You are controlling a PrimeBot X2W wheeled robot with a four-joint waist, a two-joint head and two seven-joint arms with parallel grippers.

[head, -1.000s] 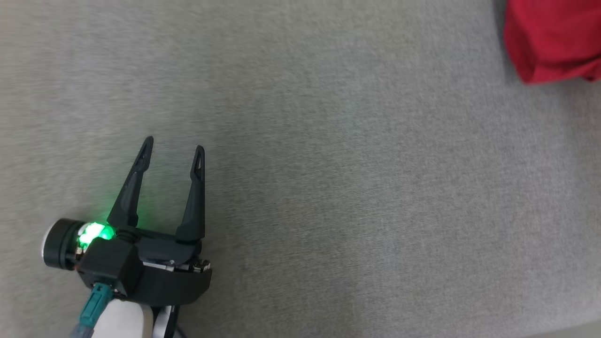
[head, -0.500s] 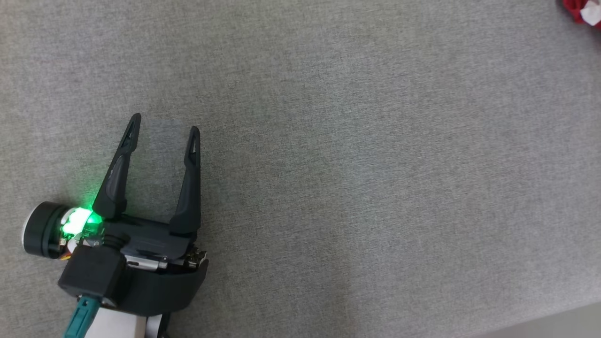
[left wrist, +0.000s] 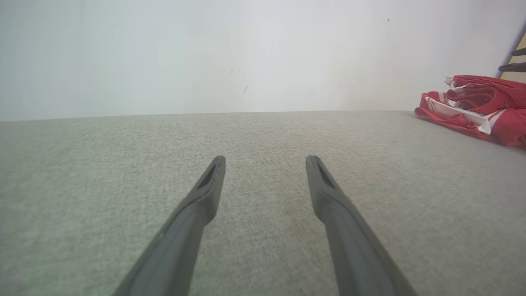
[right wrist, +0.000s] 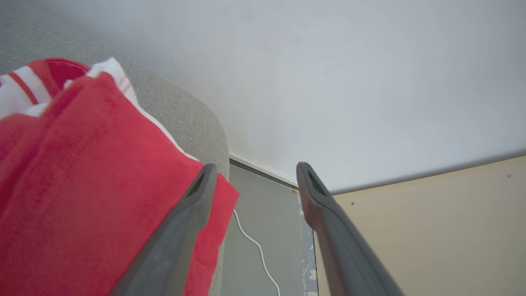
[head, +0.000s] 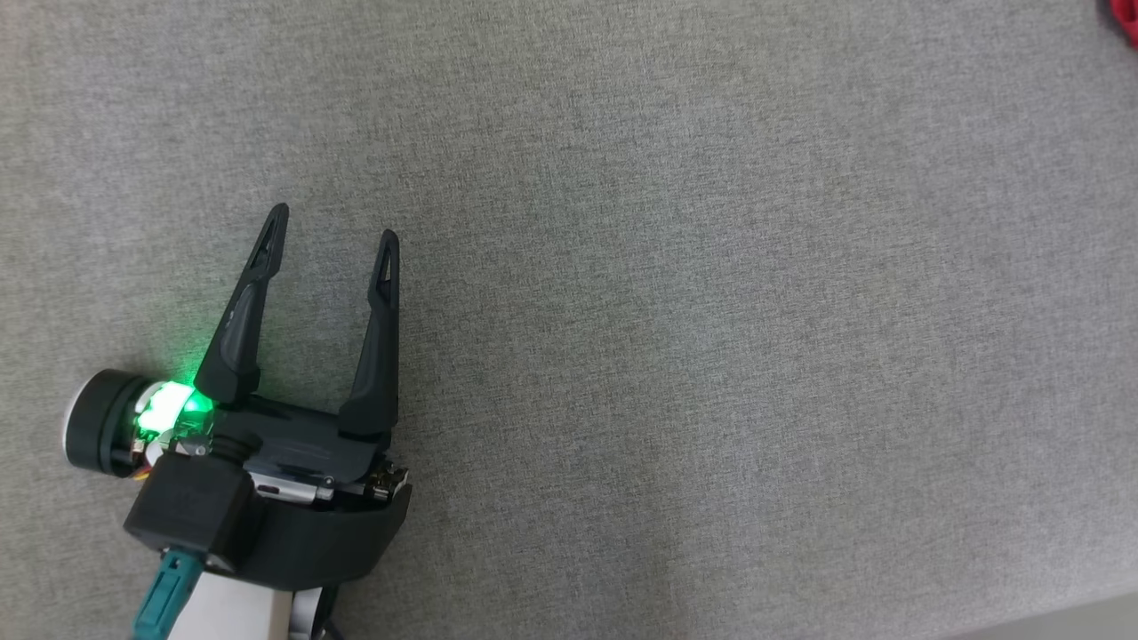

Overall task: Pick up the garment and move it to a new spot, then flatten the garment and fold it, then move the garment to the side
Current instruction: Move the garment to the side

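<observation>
The garment (left wrist: 476, 109), red with white stripes, lies bunched on the grey fabric surface at the far right of the left wrist view. Only a red sliver of the garment (head: 1127, 18) shows in the head view's top right corner. My left gripper (head: 334, 226) hovers over bare surface at the lower left, far from it, its fingers spread with nothing between them (left wrist: 266, 161). My right gripper (right wrist: 257, 167) is open too and empty; the garment (right wrist: 82, 185) lies just left of and behind its left finger, at the surface's rounded corner.
The grey fabric surface (head: 667, 311) spreads wide between my left gripper and the garment. A white wall (left wrist: 205, 53) backs it. Past the surface's corner (right wrist: 205, 123) are a grey floor with a white cable (right wrist: 254, 246) and a beige panel (right wrist: 431, 230).
My right gripper has moved the garment off to the right and opened, so in the head view the garment has gone from a large red patch to a sliver in the top right corner. My left gripper stays open over bare surface.
</observation>
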